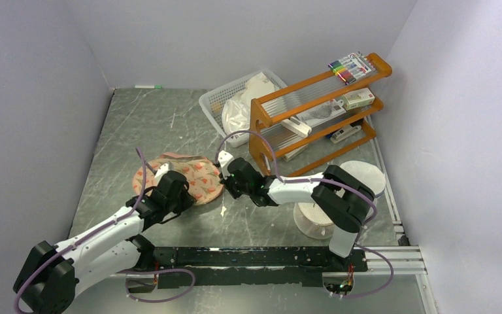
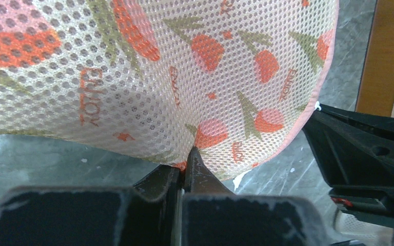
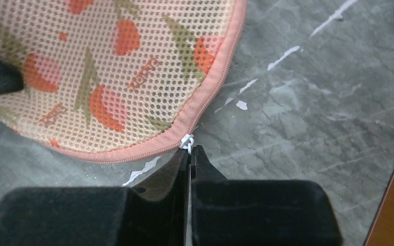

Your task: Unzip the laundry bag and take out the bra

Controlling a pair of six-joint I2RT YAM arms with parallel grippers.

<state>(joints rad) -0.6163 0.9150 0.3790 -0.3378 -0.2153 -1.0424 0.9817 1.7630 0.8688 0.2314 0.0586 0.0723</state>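
The laundry bag (image 1: 183, 178) lay flat on the tabletop (image 1: 268, 219) between the 2 arms. Its zip was shut along the stretch of pink rim (image 3: 211, 97) that showed. The bra was not in view, most likely closed up inside. The left fingers (image 2: 200, 179) were clenched on a small fold of the printed mesh at the bag's near edge. The right fingers (image 3: 205, 169) were clenched on the little white zip pull (image 3: 186, 140) at the rim, gripping it only by their very tips. The step in hand looked to be the start of the unzip. To do it well, the right arm would need to draw the pull along the curve of the rim, low to the tabletop, not straight off to 1 side, since so shallow a pinch could slip off the tab. The left arm's part was to hold the fabric taut against that pull, so the bag neither slid nor bunched ahead of the slider.
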